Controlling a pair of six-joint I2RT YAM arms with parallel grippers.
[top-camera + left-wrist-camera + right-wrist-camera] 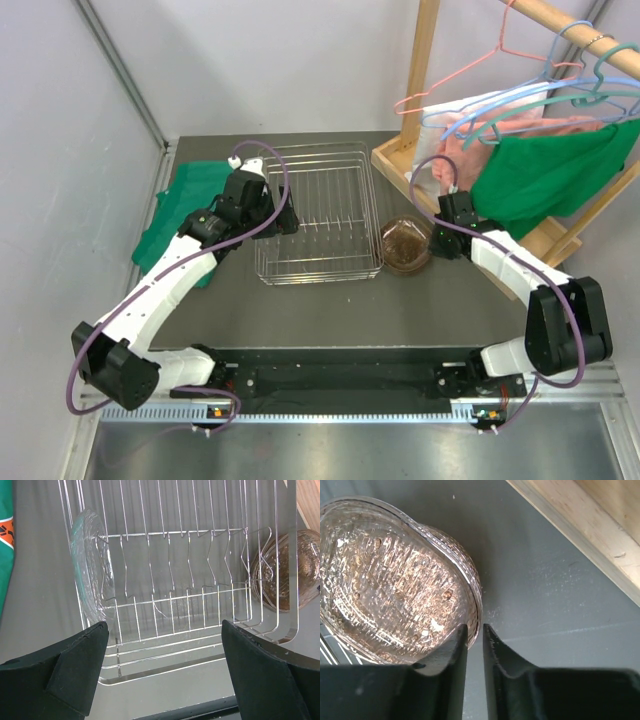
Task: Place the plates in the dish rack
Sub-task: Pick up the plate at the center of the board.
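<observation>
The rectangular silver wire dish rack (165,534) lay just beyond your wide-spread left jaws. The brown-tinted ribbed glass plates (395,580) sat at your right jaws' tips, which nearly met; grip unclear. Stiff, slippery, breakable, they seemed best rim-held.

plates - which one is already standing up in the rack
The clear plate, upright on edge between the tines of the dish rack. The brown-tinted plates lie flat in a stack on the table beside the rack.
</observation>
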